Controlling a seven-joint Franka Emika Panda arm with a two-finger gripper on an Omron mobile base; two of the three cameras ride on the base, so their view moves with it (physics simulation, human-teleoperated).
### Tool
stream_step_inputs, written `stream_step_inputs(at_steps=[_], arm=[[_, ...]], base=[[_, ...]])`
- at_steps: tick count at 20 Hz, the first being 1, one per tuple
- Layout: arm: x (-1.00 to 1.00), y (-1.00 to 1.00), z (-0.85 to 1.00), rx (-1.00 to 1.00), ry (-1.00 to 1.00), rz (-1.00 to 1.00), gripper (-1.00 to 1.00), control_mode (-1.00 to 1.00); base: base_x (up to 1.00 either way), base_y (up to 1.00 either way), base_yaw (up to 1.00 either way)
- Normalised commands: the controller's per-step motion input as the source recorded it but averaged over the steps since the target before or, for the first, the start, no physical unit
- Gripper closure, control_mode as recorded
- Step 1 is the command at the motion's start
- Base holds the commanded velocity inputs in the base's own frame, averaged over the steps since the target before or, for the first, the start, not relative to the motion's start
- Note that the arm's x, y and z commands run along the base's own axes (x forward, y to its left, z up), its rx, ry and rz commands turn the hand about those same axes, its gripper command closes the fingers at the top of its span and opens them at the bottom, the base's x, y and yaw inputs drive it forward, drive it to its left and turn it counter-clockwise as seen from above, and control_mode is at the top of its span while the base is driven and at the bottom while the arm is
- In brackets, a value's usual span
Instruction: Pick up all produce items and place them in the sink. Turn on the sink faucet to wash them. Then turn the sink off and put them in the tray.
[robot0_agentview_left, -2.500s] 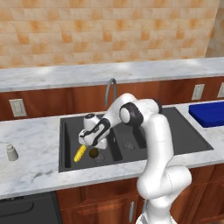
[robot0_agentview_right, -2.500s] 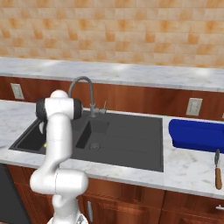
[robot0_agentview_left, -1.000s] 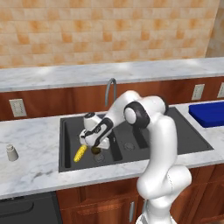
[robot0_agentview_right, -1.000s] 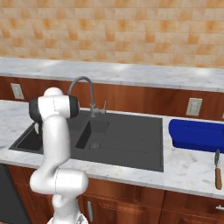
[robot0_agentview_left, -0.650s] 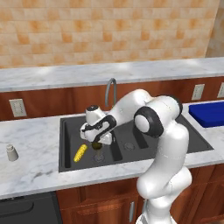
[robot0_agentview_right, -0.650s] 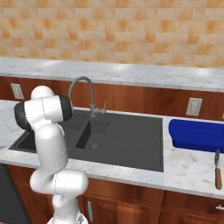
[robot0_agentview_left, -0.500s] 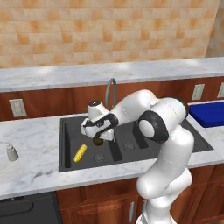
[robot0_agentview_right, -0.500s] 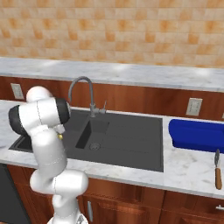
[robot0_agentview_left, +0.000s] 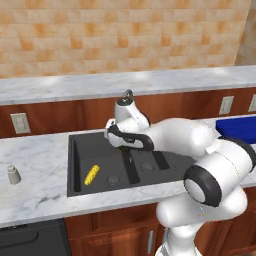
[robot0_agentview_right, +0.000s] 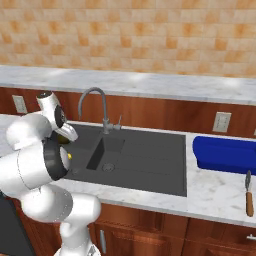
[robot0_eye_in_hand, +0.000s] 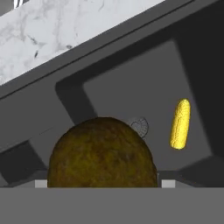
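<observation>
Yellow corn (robot0_agentview_left: 92, 175) already lies on the floor of the sink's (robot0_agentview_left: 80, 186) wide basin, near the drain. I've got the brown fruit (robot0_eye_in_hand: 101, 155) clamped in the gripper (robot0_agentview_left: 121, 140), jaws wide around it, hanging over the sink, so the move to the tray looks under way: fruit picked back up out of the sink. Left, as I judge it: release the fruit, then the corn, in the blue tray (robot0_agentview_right: 225, 154) on the counter well to the right. Shaker (robot0_agentview_left: 13, 174) sits left of the sink, a knife (robot0_agentview_right: 248, 196) just in front of the tray; neither blocks. The faucet's arch is close to the hand, so I'd watch that.
</observation>
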Motion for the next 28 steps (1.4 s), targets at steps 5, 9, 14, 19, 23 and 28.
stream_step_inputs(at_steps=[5,9,14,19,23,28], arm=[[-0.51,-1.0,0.55,0.0,-0.18,0.09,1.0,-1.0],[-0.14,-1.0,0.4,0.0,-0.09,0.02,1.0,-1.0],[0.01,-0.98,0.47,0.0,-0.01,0.0,1.0,-1.0],[0.19,-0.82,0.6,0.0,0.0,-0.12,1.0,-1.0],[0.57,-0.73,0.28,-0.03,0.05,-0.29,1.0,-1.0],[0.62,-0.7,0.04,-0.04,0.09,-0.31,1.0,-1.0]], base=[[0.0,0.0,0.0],[0.0,0.0,0.0],[0.0,0.0,0.0],[0.0,0.0,0.0],[0.0,0.0,0.0],[0.0,0.0,0.0]])
